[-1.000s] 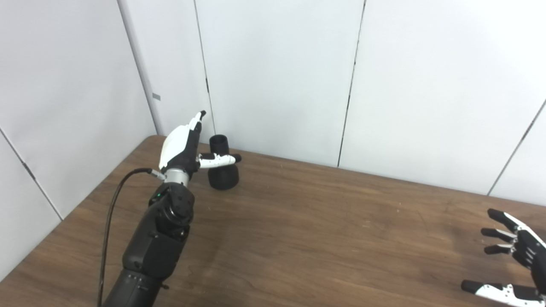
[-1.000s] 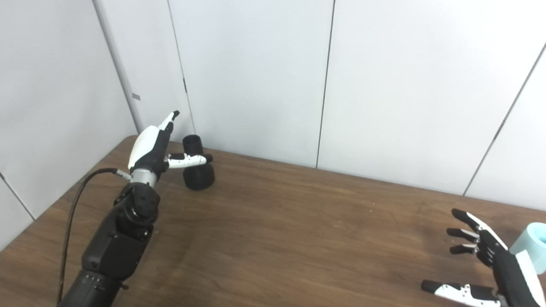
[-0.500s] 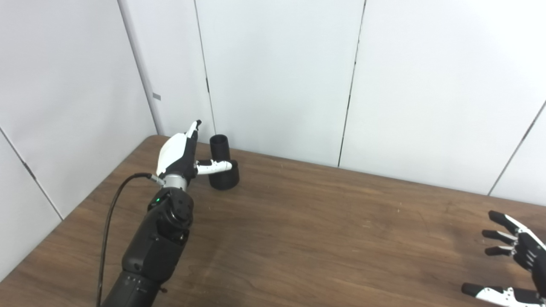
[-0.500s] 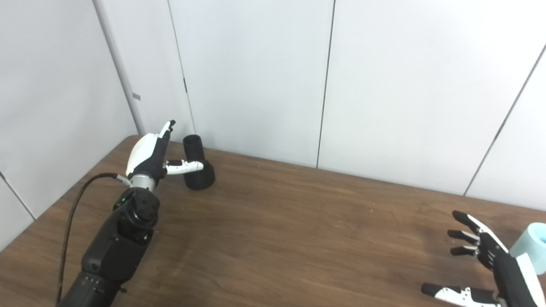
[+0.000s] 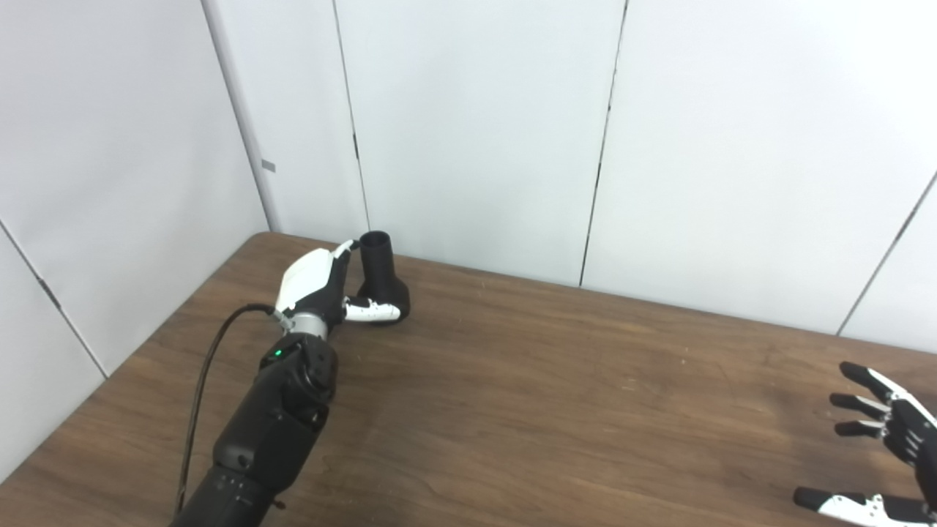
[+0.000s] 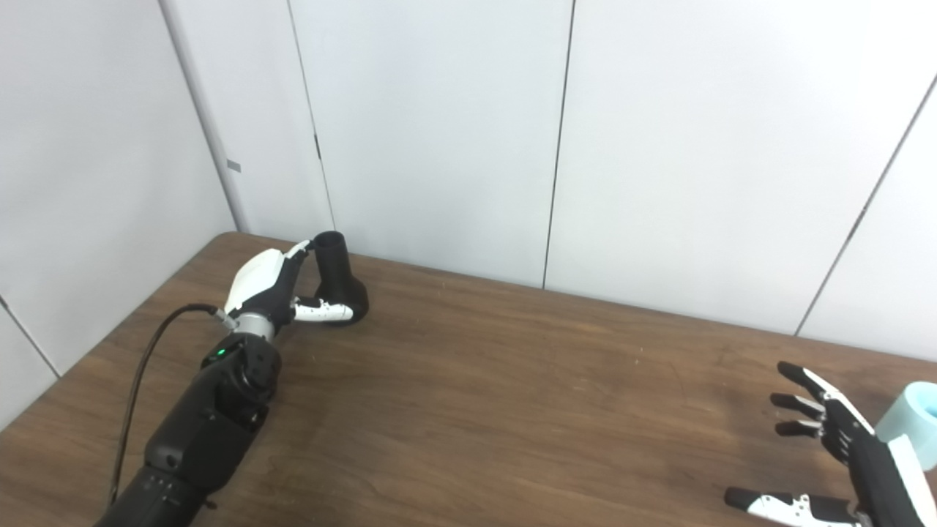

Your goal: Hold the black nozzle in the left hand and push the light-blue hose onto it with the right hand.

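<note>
Both hands spread open: the left hand (image 5: 316, 282) reaches around the upright black nozzle (image 5: 382, 274), grip not closed; the right hand (image 6: 853, 457) hovers, empty, beside the light-blue hose (image 6: 908, 421).

Bright even light, soft faint shadows, sharp focus, no glare.

Behind black nozzle (image 5: 382, 275): white wall panels (image 5: 476, 132) stand near, leaving little room.
Left of nozzle: left hand (image 5: 316, 284) fills the gap.
Right of nozzle: bare brown table (image 5: 571, 395) runs open to right hand (image 6: 849, 454) and light-blue hose (image 6: 908, 423).
</note>
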Action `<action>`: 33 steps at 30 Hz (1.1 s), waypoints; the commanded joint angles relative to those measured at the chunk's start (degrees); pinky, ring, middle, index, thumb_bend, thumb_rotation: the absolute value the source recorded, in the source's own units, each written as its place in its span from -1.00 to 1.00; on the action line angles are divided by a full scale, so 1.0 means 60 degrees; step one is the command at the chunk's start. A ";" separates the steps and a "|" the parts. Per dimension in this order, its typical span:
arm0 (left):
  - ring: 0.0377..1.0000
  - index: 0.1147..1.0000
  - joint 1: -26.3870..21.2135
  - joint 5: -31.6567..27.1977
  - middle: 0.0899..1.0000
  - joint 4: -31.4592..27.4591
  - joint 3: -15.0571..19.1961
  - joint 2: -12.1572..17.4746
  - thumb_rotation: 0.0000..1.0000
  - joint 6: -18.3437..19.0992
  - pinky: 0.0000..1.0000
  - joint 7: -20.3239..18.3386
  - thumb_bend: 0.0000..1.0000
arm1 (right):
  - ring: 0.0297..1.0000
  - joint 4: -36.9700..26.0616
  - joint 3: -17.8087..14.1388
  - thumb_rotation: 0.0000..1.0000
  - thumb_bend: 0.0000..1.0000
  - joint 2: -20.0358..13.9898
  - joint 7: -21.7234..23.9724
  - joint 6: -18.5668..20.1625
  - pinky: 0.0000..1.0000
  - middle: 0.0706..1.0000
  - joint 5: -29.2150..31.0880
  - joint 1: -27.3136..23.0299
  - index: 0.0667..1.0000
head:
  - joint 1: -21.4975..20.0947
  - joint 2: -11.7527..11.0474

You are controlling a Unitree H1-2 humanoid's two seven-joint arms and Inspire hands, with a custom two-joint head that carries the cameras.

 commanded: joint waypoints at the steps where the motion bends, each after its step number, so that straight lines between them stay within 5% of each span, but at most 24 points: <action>1: 1.00 0.81 -0.0275 -0.0072 0.84 -0.0217 0.0058 0.0377 -0.25 -0.0193 1.00 0.0038 1.00 | 0.54 -0.0312 -0.0077 -0.74 0.73 -0.0239 0.0012 -0.0138 0.27 0.75 0.0085 -0.0222 0.66 | 0.0010 0.0009; 33: 0.86 0.58 -0.0491 0.0129 0.70 0.0447 -0.0356 0.0440 -0.36 -0.0103 1.00 -0.0376 0.99 | 0.53 -0.0811 -0.0088 -0.74 0.53 -0.0318 0.0116 0.0422 0.29 0.75 0.0061 0.0022 0.67 | -0.0016 0.0235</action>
